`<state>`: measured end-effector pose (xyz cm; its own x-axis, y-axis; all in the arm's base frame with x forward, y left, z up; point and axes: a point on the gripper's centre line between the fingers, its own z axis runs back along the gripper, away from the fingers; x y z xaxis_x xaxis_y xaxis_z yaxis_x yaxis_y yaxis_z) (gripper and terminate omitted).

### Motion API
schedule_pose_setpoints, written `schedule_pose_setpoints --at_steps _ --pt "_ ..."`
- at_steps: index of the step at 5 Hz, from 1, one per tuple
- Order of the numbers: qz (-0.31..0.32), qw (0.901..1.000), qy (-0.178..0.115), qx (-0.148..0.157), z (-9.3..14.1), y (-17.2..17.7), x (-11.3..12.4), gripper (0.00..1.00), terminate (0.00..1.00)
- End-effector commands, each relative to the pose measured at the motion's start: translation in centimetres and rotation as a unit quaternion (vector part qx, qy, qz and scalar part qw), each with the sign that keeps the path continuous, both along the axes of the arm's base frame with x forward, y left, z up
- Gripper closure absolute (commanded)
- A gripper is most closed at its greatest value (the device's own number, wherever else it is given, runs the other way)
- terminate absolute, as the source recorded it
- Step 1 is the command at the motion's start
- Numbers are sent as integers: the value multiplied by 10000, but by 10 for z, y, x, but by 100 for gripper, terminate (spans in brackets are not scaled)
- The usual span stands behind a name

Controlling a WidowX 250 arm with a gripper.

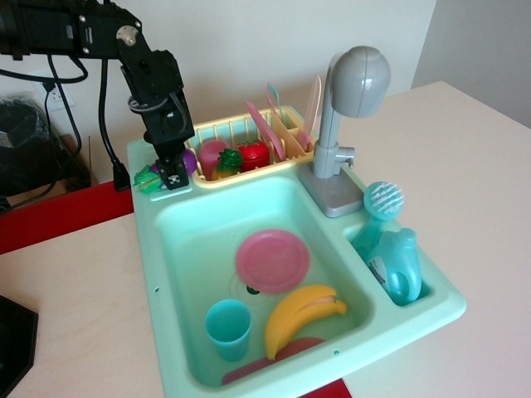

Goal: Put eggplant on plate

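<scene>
Black hand (172,172) sits down over the eggplant (149,177) at the back left corner ledge of the green toy sink (166,332). Fingers straddle the eggplant, appear clamped on it; green cap pokes out left, purple bit shows right of the hand. Plate (272,261) lies flat in the sink basin, well apart from the eggplant. Banana (303,317) and teal cup (228,329) sit in front of the plate. Yellow rack (211,130) just right of the hand holds a tomato (254,154).
</scene>
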<state>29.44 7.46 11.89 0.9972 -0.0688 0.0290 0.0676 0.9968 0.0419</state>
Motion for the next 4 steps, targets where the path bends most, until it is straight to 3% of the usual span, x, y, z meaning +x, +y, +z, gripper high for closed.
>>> schedule_pose_setpoints --at_steps 1,3,4 --pt "-570 9974 -404 -193 25 -32 43 100 0" --pt "-1028 9923 -249 -636 9 -79 61 100 0" --pt "-1296 9882 -24 -816 -6 -103 62 100 0"
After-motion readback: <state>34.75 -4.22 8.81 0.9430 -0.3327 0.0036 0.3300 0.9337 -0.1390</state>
